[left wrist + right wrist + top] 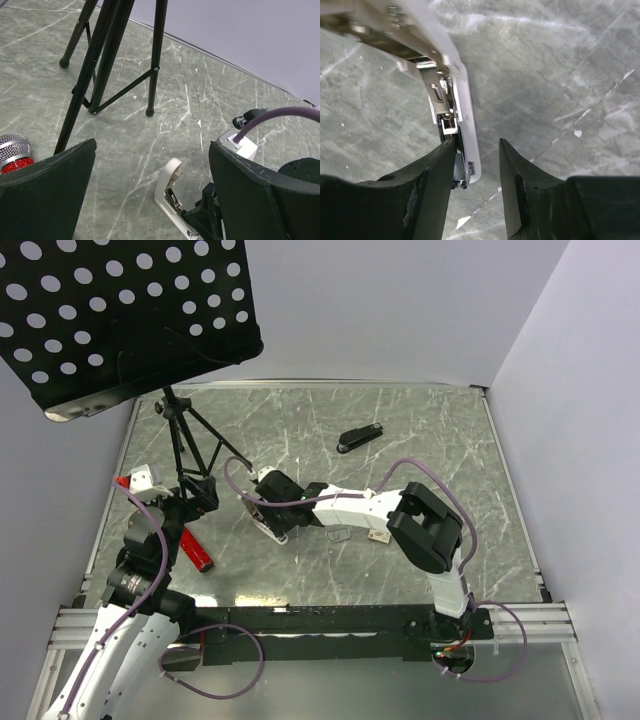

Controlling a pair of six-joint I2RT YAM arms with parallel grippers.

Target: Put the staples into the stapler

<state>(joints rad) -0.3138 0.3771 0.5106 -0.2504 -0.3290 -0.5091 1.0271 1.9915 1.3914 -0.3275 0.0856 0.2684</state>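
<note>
Nearest on the marble-patterned bench [450, 440] lies a red stapler [195, 548]. Level with it are the small pale staples box [378, 536] and, to its left, a see-through rectangle [338, 536], both just beside the right forearm. Slightly farther, the right gripper [477, 145] stands half-open astride the end of the opened white stapler [464, 100]; one finger is against its metal magazine, the other clear. The left gripper [152, 145] hangs wide open, holding nothing, near the tripod [185, 440]. Farthest lies a black stapler [360, 438].
</note>
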